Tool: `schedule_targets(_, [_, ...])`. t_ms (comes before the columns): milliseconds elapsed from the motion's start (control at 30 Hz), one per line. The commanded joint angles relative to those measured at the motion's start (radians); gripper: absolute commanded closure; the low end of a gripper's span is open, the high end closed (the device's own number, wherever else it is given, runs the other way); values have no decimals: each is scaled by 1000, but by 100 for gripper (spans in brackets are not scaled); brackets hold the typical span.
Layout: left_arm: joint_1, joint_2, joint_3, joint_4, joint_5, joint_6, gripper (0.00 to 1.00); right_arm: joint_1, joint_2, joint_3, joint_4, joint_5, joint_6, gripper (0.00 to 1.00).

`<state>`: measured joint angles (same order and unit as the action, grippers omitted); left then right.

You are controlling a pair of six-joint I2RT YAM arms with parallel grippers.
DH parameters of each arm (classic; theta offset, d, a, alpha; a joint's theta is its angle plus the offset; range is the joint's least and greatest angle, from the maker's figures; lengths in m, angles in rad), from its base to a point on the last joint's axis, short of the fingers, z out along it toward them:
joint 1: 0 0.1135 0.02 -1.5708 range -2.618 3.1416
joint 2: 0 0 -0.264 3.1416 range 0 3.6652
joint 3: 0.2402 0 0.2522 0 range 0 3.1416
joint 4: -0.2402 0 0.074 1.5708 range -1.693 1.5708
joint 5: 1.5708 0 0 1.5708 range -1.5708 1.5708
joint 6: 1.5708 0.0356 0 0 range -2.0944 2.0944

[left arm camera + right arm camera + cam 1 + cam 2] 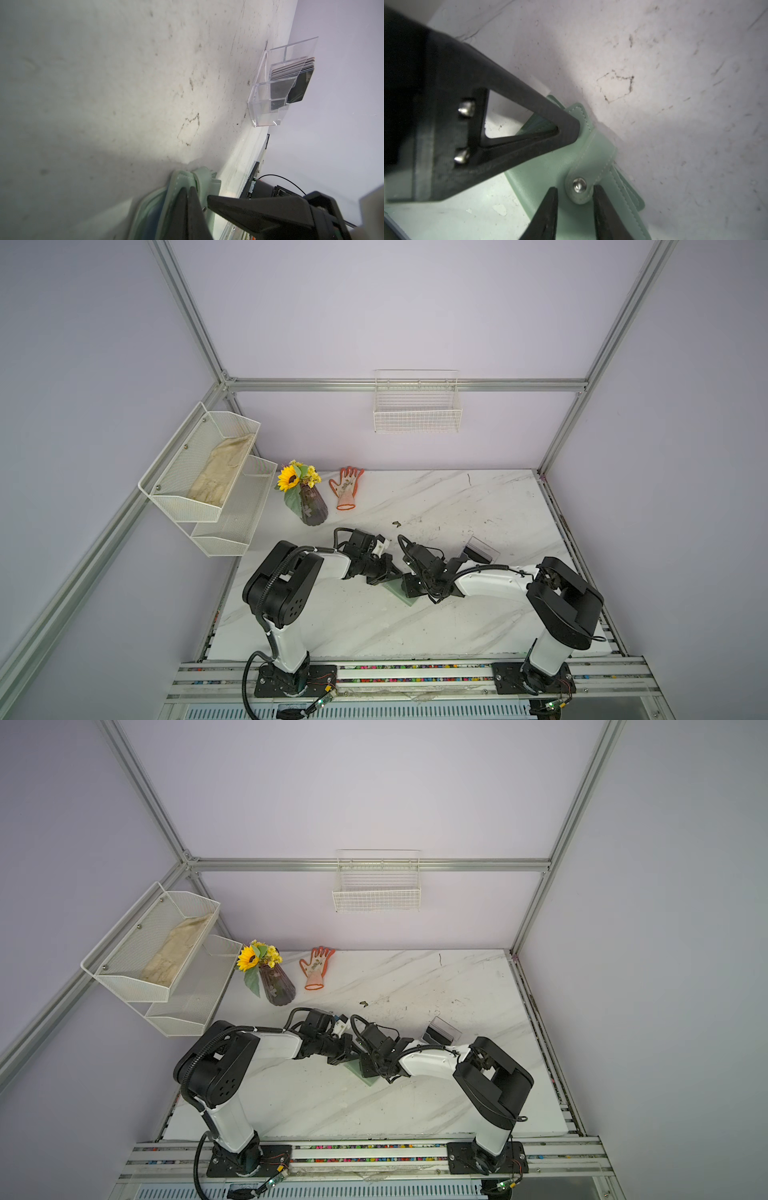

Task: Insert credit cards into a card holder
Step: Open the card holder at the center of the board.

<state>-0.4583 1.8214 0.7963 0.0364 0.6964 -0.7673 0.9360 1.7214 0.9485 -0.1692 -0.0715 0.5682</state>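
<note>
Starting with the sage-green leatherette card holder (533, 182): it sits about mid-table, right between my two arms. Its stitched snap tab (593, 164) lies across the cover, metal stud showing. In both top views only a pale green corner of the holder (401, 596) (363, 1076) shows under the wrists. I cannot tell if it lies fully flat.

My left gripper (188, 188) is clenched tight, pinching a stitched edge of the holder. In the right wrist view one of its fingertips (569, 128) sits on that edge, away from the stud.

My right gripper (575, 187) is released, jaws partway apart and straddling the rounded end of the tab, with the stud between them. One finger is just at the tab's rim, the other a little apart. It grips nothing.

The dark credit cards (297, 89) stand stacked in a clear acrylic box (261, 99). The box is near the table's right side, beyond my right wrist, well apart from the holder.

Further out:
- White marble-pattern table (457, 506), scuffed and speckled.
- Dark ribbed vase (312, 508) with a sunflower, back left.
- Orange-and-white work glove (347, 487) lying flat just beside the vase.
- White two-tier mesh shelf (232, 526) on the left wall, beige cloth in its upper tier.
- White wire basket (417, 420) on the back wall.
</note>
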Motion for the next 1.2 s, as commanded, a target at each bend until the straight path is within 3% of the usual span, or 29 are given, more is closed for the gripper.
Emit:
schedule_targets(0, [-26,97,-72,-142,-184,0,100,7,56,-14,37,-54,53,70])
schedule_targets(133, [-28,104,-74,-138,-183,0,100,7,94,-14,48,-57,88,73])
schedule_targets(500, [-28,113,-98,-124,-188,0,100,6,95,-16,46,-65,110,99])
schedule_targets(1167, [-29,160,-126,-109,-216,10,100,-34,-95,-10,50,-57,97,100])
